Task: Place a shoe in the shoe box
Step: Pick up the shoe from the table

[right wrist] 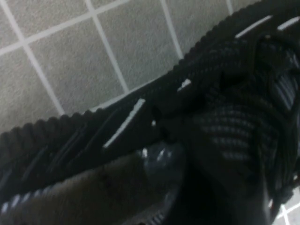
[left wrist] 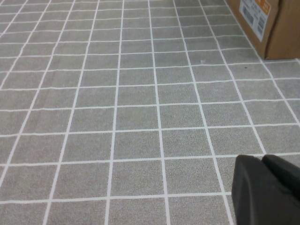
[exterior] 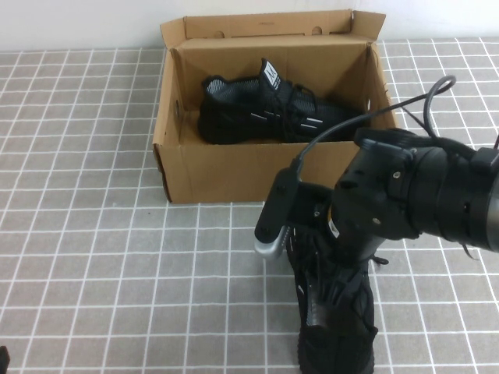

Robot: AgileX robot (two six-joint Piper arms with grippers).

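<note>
The shoe (exterior: 337, 327), a black knit sneaker with thin silvery stripes, lies on the tiled table in front of the shoe box (exterior: 234, 167), near the front edge. My right gripper (exterior: 323, 253) is down on the shoe's rear part, hidden under its wrist. The right wrist view shows the shoe (right wrist: 117, 126) very close, with its ribbed sole edge and stripes. The brown cardboard box stands open with its lid flap up. My left gripper (left wrist: 269, 187) is shut and empty, low over bare tiles at the front left.
The mate shoe (exterior: 257, 109), with an upright white-logo tongue tag, lies inside the box. A box corner with a printed label (left wrist: 255, 11) shows in the left wrist view. A cable (exterior: 405, 101) arcs from my right arm over the box's right wall.
</note>
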